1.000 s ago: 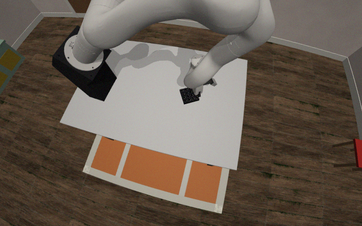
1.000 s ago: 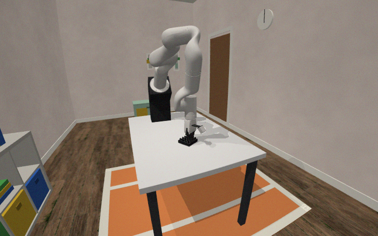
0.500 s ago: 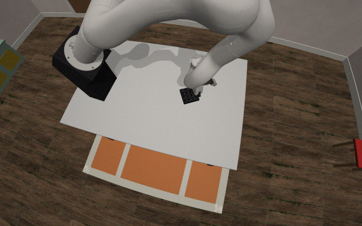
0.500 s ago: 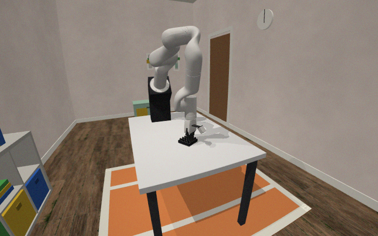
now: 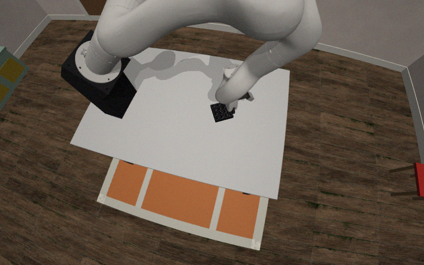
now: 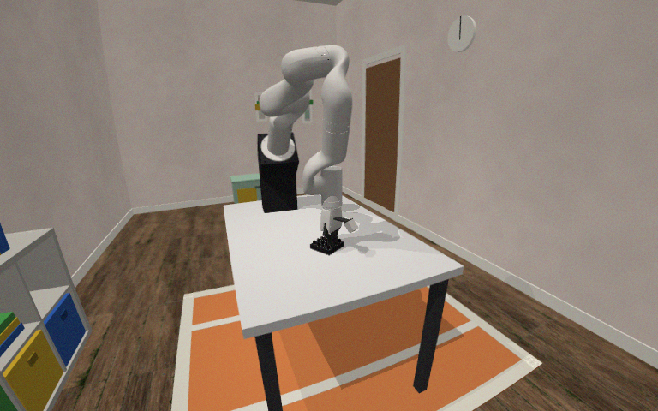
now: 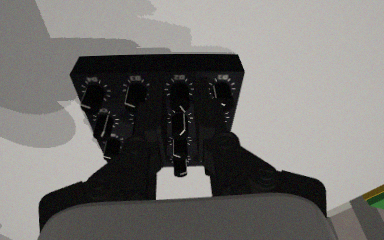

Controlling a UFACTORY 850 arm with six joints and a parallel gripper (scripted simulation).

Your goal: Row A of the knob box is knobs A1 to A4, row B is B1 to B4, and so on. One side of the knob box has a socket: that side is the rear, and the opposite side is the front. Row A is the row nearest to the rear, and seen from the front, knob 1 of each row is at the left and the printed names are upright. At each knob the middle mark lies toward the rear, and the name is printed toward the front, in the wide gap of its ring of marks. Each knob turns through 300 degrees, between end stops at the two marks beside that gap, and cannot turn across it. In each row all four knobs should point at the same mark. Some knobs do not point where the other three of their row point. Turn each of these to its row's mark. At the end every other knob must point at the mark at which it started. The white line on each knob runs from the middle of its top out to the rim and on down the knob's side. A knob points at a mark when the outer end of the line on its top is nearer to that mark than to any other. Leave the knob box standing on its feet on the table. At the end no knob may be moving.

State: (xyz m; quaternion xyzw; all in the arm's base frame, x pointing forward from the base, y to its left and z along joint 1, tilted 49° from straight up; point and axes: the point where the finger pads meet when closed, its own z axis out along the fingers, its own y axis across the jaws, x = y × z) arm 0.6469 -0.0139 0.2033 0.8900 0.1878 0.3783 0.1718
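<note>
The black knob box [image 5: 222, 112] stands on the white table, right of the middle; it also shows in the side view [image 6: 326, 245]. In the wrist view the knob box [image 7: 160, 95] fills the upper middle, with white lines on its knobs. My gripper [image 7: 179, 96] hangs straight down over the near part of the box. Its two dark fingers stand on either side of one knob [image 7: 180, 160], in the third column from the left. A gap shows between that knob and each finger. The fingers hide the knobs next to it. In the overhead view the gripper [image 5: 230, 108] is at the box's right edge.
The arm's black base [image 5: 100, 84] stands at the table's back left corner. The table's right edge [image 5: 282, 134] is a short way from the box. An orange mat [image 5: 181, 200] lies on the floor under the front edge.
</note>
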